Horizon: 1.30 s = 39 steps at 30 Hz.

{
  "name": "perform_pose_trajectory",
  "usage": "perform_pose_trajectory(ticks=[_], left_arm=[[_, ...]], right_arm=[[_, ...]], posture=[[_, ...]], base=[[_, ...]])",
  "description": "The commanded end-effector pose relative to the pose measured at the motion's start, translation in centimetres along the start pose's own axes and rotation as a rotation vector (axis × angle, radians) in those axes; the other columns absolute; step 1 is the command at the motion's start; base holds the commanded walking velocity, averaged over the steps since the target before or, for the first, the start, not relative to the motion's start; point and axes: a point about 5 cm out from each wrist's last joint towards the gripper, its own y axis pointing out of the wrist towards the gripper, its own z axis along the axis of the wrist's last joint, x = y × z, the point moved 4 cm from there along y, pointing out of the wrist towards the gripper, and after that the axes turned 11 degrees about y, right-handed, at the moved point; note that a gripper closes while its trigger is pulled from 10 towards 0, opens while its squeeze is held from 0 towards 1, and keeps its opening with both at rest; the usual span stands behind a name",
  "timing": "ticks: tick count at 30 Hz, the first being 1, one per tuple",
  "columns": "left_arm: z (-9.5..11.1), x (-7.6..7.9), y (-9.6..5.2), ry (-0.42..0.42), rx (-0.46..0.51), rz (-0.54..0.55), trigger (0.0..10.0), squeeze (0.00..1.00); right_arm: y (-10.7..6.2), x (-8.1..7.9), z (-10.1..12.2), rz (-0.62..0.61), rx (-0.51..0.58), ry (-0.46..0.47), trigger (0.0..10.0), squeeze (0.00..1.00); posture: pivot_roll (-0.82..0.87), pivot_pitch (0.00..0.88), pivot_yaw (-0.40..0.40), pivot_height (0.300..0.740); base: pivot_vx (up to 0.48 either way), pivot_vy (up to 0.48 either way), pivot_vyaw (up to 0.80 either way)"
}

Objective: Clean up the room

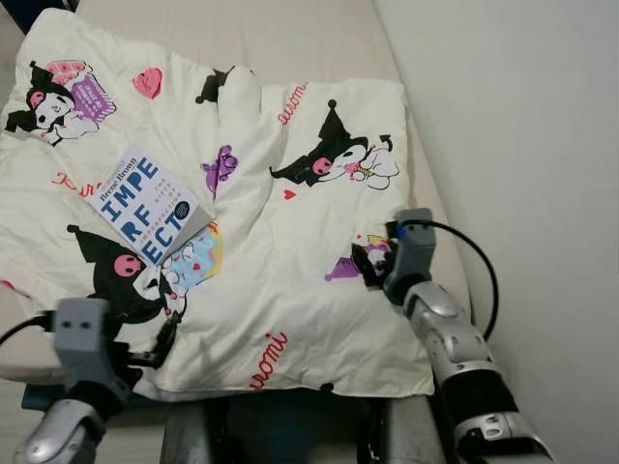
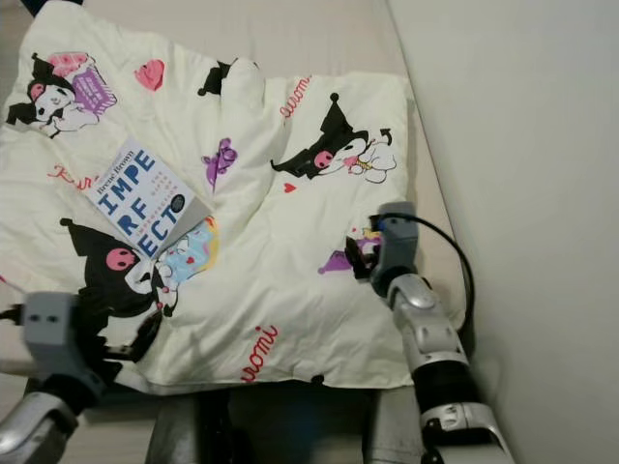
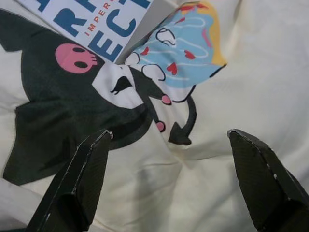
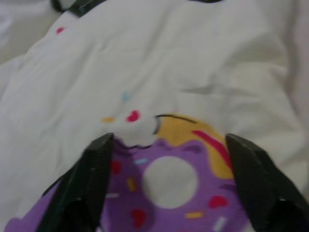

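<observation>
1. A cream cartoon-print blanket (image 1: 261,242) lies rumpled across the bed (image 1: 290,39), reaching its near edge.
2. A book (image 1: 145,205) rests on the blanket's left half.
3. The left claw (image 3: 169,183) is spread above the blanket near the book.
4. The right claw (image 4: 169,179) is spread over a purple doughnut print near the bed's right edge.

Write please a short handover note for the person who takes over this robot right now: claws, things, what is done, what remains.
Left claw: open, low over the blanket near its front edge, just in front of the book; holds nothing.
Right claw: open, over the purple donut print on the blanket's right side; holds nothing.
Things: the blanket lies rumpled on the bed; the book rests closed on top of it, to the left.
Done: nothing visibly tidied yet.
Left: probably take the book off, then smooth or fold the blanket.
</observation>
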Motion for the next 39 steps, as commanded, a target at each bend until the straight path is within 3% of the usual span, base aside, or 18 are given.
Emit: perform_pose_trajectory(ticks=[1,8,10,12,14,16,20,25,32,39], left_arm=[[-1.1,0.3,-0.4,0.018,-0.042,-0.009,10.0,0.00],[-1.0,1.0,-0.2,-0.017,-0.012,-0.016,10.0,0.00],[0.3,2.4,-0.1,-0.073,0.050,-0.098,10.0,0.00],[0.3,2.4,-0.1,-0.073,0.050,-0.098,10.0,0.00],[1.3,3.9,-0.2,-0.100,0.096,-0.183,10.0,0.00],[1.6,4.4,-0.2,-0.103,0.108,-0.212,10.0,0.00],[1.6,5.7,-0.4,-0.106,0.113,-0.279,10.0,0.00],[1.5,5.8,-0.4,-0.110,0.114,-0.280,10.0,0.00],[1.6,5.6,-0.5,-0.111,0.115,-0.284,10.0,0.00],[1.6,5.2,-0.6,-0.116,0.117,-0.268,10.0,0.00]], right_arm=[[-0.3,1.2,-0.5,-0.017,-0.032,0.077,10.0,1.00],[-0.4,3.0,0.3,-0.039,-0.038,0.182,10.0,1.00],[-0.5,4.4,0.8,-0.066,-0.046,0.239,10.0,1.00],[-0.5,4.4,0.8,-0.066,-0.046,0.239,10.0,1.00],[-0.7,5.0,0.4,-0.060,-0.101,0.286,10.0,1.00],[-0.8,5.1,0.1,-0.051,-0.133,0.302,10.0,1.00],[-2.0,6.2,-2.1,-0.031,-0.270,0.169,10.0,1.00],[-2.3,6.3,-2.6,-0.028,-0.290,0.168,10.0,1.00],[-3.2,6.2,-6.4,-0.011,-0.389,0.082,10.0,1.00],[-3.3,7.0,-6.5,-0.060,-0.375,0.080,10.0,1.00]], posture=[[0.02,0.312,0.046,0.570],[0.02,0.316,0.043,0.570],[0.03,0.314,0.038,0.570],[0.03,0.314,0.038,0.570],[0.03,0.313,0.038,0.570],[0.03,0.313,0.038,0.570],[0.03,0.305,0.041,0.570],[0.03,0.304,0.043,0.570],[0.04,0.294,0.042,0.570],[0.04,0.290,0.041,0.570]], base=[[0.000,0.000,0.00],[0.000,0.000,0.00],[0.000,0.000,0.00],[0.000,0.000,0.00],[0.000,0.000,0.00],[0.000,0.000,0.00],[0.000,0.000,0.00],[0.000,0.000,0.00],[0.000,0.000,0.00],[0.000,0.000,0.00]])
